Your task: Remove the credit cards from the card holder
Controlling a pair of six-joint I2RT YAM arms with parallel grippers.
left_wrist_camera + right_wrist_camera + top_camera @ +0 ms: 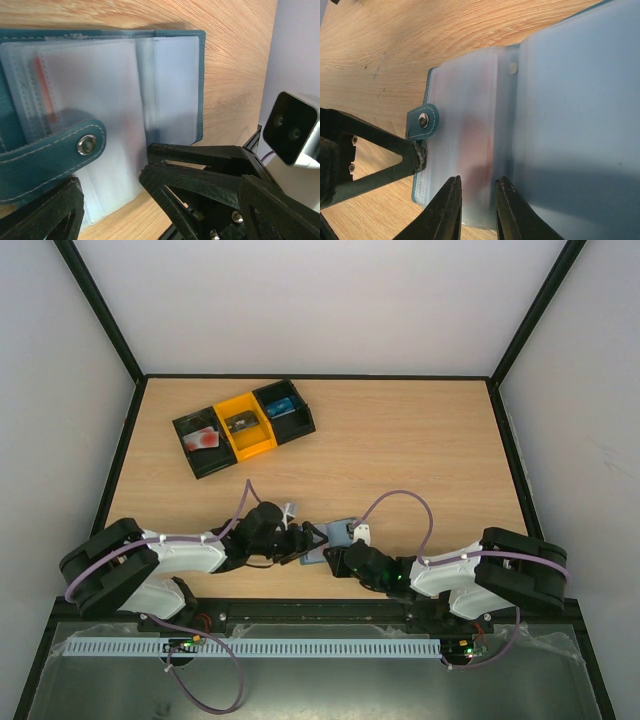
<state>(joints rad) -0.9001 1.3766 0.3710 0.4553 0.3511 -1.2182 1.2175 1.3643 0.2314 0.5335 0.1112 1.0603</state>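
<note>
The blue-grey card holder (pixel 341 532) lies open near the table's front edge, between my two grippers. Its clear sleeves (pixel 100 90) face up, and the snap strap (pixel 55 155) lies folded over them. An orange-red credit card (pixel 44 92) shows edge-on inside one sleeve. A reddish card (pixel 477 142) shows faintly through a sleeve. My left gripper (pixel 110 182) stands wide open across the holder's edge, one fingertip (pixel 419 159) touching it. My right gripper (pixel 479 181) hangs over the sleeve's near edge with a narrow gap between its jaws. Nothing is visibly pinched there.
A black-and-orange three-compartment tray (pixel 262 445) stands at the back left, with a red-and-white item (pixel 203 438), a dark item (pixel 240 422) and a blue item (pixel 283 406) in it. The right wrist camera (pixel 292 130) is close beside my left fingers.
</note>
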